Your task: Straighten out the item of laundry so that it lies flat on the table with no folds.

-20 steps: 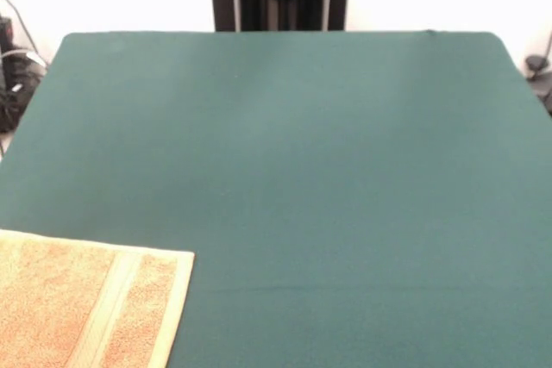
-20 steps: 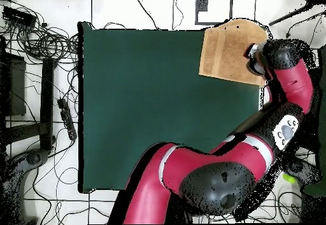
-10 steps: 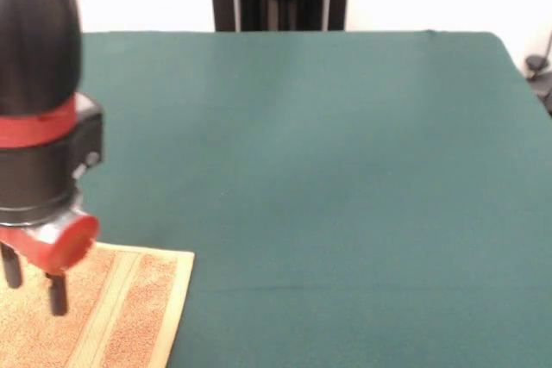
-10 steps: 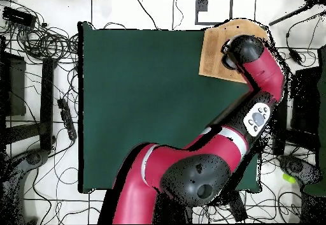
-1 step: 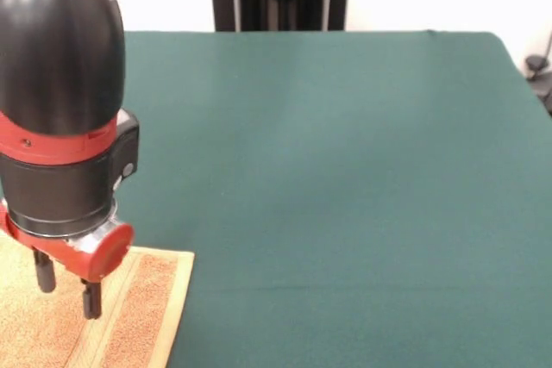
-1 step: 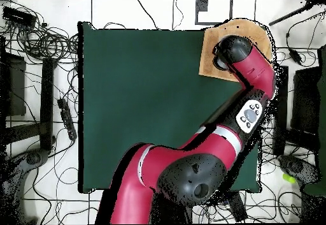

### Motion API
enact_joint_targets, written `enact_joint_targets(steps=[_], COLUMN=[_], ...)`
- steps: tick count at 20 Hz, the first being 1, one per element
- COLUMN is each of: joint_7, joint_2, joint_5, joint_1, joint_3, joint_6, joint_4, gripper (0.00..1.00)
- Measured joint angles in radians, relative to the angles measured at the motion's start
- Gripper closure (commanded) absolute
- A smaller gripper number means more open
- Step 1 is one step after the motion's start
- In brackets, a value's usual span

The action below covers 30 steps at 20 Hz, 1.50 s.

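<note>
The item of laundry (image 5: 138, 316) is an orange-tan towel with a paler stripe, lying at the near left corner of the green table (image 5: 345, 170). In the overhead view the item of laundry (image 6: 211, 51) sits at the table's (image 6: 140, 108) top right corner, and part of it reaches past the table's edge. My gripper (image 5: 67, 287) hangs just above the towel beside the stripe. It is open, its two black fingertips (image 5: 90, 299) apart with nothing between them. From above, the arm's end (image 6: 224, 53) covers the gripper.
The red arm (image 6: 248, 108) runs along the table's right side in the overhead view. Cables (image 6: 38, 41) lie on the floor to the left of the table. A dark stand (image 6: 299, 108) is off the right edge.
The arm's end has swung further in over the towel. In the front view it has moved right and a little lower. The towel has not shifted.
</note>
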State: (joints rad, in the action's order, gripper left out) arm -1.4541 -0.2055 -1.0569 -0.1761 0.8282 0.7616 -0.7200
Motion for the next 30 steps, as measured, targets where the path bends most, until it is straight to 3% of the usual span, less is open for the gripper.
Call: enact_joint_targets(steps=[7,17,20,30], joint_7=[0.000,0.000,0.000,0.000], joint_2=[-0.012,-0.003,0.010,0.064], joint_5=[0.072,0.123,0.143,0.186], joint_1=[-0.031,-0.055,-0.059,-0.030], joint_3=[-0.066,-0.126,-0.164,-0.313], joint_6=[0.113,0.106,0.078,-0.247], joint_4=[0.022,0.055,0.050,-0.029], gripper=[0.00,0.00,0.00,0.00])
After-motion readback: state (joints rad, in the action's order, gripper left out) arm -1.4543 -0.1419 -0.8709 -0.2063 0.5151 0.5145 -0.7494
